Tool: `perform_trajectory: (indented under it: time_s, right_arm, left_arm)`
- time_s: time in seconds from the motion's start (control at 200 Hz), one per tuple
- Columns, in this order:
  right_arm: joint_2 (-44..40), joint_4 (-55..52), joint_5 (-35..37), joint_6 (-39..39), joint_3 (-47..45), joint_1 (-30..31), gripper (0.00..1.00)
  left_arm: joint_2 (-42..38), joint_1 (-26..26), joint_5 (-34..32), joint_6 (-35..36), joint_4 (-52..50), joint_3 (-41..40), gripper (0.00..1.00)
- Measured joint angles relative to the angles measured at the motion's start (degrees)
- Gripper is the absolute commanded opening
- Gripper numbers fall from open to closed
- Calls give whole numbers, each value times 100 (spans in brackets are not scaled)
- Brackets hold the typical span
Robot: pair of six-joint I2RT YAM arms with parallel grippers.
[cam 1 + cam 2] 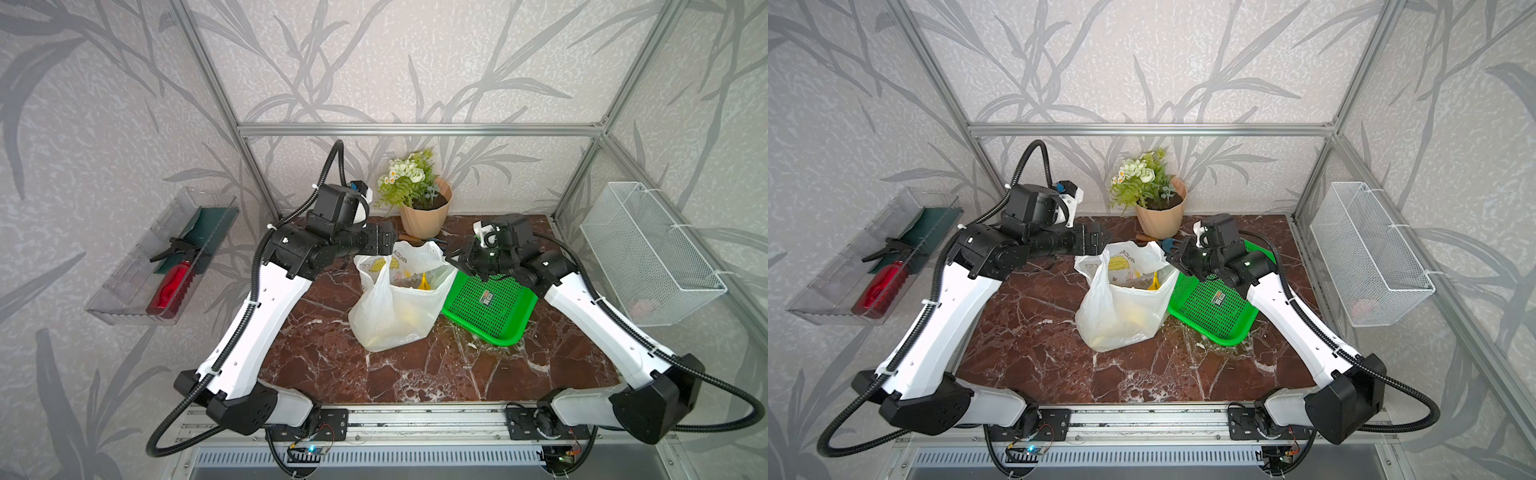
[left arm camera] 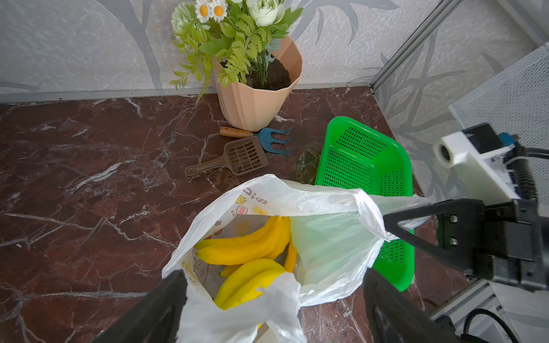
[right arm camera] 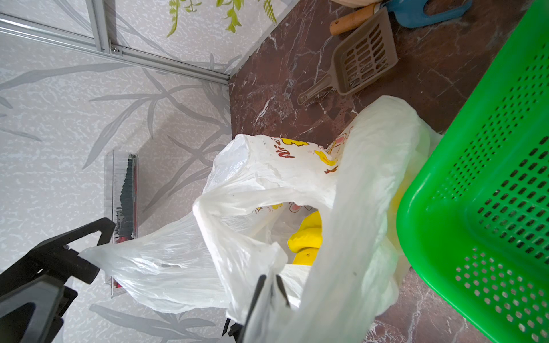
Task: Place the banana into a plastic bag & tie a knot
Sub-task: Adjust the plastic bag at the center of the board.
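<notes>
- Marble desk (image 1: 332, 374): plastic bag (image 1: 390, 307) upright at centre, banana (image 2: 246, 249) inside, mouth open.
- Left end effector (image 2: 274, 276), 11 o'clock: released, astride handle.
- Right end effector (image 3: 270, 279), 2 o'clock: clenched on bag's rim.

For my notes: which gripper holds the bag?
The right gripper, shut on the bag handle; the left gripper stands wide open.

Robot test cell dressed as a home: aluminium frame (image 1: 415, 129), leaf wallpaper panels (image 1: 124, 83), marble table (image 1: 332, 365), flower pot (image 1: 424, 222).
</notes>
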Motion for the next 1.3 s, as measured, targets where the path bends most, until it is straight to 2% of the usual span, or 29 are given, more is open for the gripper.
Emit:
perform_trajectory:
  time_s: [0.145, 0.28, 0.355, 0.45, 0.495, 0.64, 0.795, 0.875, 0.975, 1.15, 1.3]
  right_arm:
    - [0, 0, 0, 0, 0, 0, 0]
    - [0, 7, -2, 4, -2, 0, 0]
    - [0, 13, -9, 4, -2, 0, 0]
    - [0, 17, -17, 2, -7, 0, 0]
    - [0, 17, -20, 2, -11, 0, 0]
    - [0, 31, -22, 0, -70, 0, 1]
    - [0, 175, -129, -203, -142, 48, 38]
    - [0, 155, -17, -769, -31, 192, 53]
    - [-138, 398, 389, -1676, 70, 638, 66]
    - [-951, 1836, 990, -3287, -514, 1506, 69]
    - [-691, 3298, 1176, -4382, -706, 2109, 74]
  left_arm:
    - [262, -39, -48, 101, -186, 15, 80]
    - [203, -103, -129, 120, -232, -92, 64]
    - [118, -131, -155, 79, -223, -166, 46]
    - [87, -133, -162, 101, -181, -175, 10]
    - [87, -133, -177, 79, -153, -177, 0]
    - [50, -133, -319, 17, -63, -190, 0]
    - [-55, -133, -481, 0, 72, -173, 0]
    - [-96, -116, -498, 13, 170, -120, 0]
    - [-208, 11, -343, 7, 389, -136, 0]
    - [-629, 553, 398, -212, 994, -621, 0]
    - [-745, 791, 933, -387, 1325, -914, 0]
